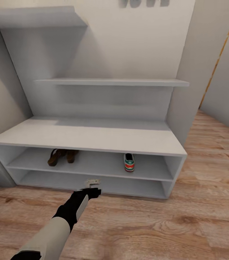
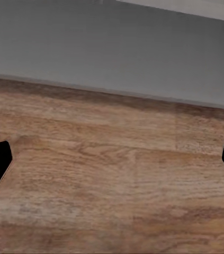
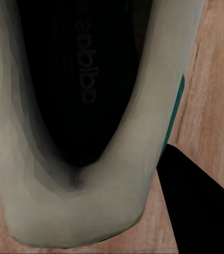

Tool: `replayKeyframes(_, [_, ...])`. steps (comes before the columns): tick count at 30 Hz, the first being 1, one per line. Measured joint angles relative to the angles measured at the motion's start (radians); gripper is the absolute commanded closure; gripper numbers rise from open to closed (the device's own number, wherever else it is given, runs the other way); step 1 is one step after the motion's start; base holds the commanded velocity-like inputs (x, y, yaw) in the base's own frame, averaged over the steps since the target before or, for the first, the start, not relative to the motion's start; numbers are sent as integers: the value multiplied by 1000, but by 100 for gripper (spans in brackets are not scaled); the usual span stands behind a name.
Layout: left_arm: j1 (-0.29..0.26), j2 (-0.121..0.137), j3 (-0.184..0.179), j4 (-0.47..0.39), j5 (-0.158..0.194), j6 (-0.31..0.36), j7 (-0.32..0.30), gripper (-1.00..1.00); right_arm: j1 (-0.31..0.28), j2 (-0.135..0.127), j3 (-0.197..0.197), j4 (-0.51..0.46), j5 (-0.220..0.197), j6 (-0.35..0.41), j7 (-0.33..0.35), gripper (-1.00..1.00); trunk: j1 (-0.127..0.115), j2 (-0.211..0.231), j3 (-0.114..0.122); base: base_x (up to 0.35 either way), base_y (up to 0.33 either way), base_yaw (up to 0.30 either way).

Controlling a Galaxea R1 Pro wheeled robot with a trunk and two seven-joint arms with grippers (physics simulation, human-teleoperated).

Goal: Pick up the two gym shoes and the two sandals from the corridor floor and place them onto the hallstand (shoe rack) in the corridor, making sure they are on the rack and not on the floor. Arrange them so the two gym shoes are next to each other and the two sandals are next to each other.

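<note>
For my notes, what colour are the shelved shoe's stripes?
Green and red on the gym shoe, seen best in the head view.

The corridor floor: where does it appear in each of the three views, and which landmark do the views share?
Head view: the corridor floor fills the lower part, before the hallstand.
Left wrist view: the lower two thirds, under a grey hallstand panel.
Right wrist view: narrow strips beside the gym shoe.
Shared landmark: the hallstand's grey base meeting the planks, in head and left wrist views.

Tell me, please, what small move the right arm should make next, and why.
Probably keep the jaws of the right gripper shut on the gym shoe heel between them and carry it toward the hallstand: it is over the floor, while its mate sits on the hallstand shelf.
</note>
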Motion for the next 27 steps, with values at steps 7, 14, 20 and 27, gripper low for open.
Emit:
replayKeyframes(7, [0,0,0,0,-1,0,0,-100,0,0,0,0,0,0,0,100,0,0,0,-253,246,0])
replayKeyframes(14, [0,0,0,0,-1,0,0,-100,0,0,0,-1,0,0,0,100,0,0,0,-270,238,0])
replayKeyframes(20, [0,0,1,0,-1,-1,0,-100,0,0,0,0,0,0,0,100,0,0,0,-204,261,0])
replayKeyframes(27, [0,0,0,0,-1,-1,0,-100,0,0,0,0,0,0,0,100,0,0,0,-29,316,0])
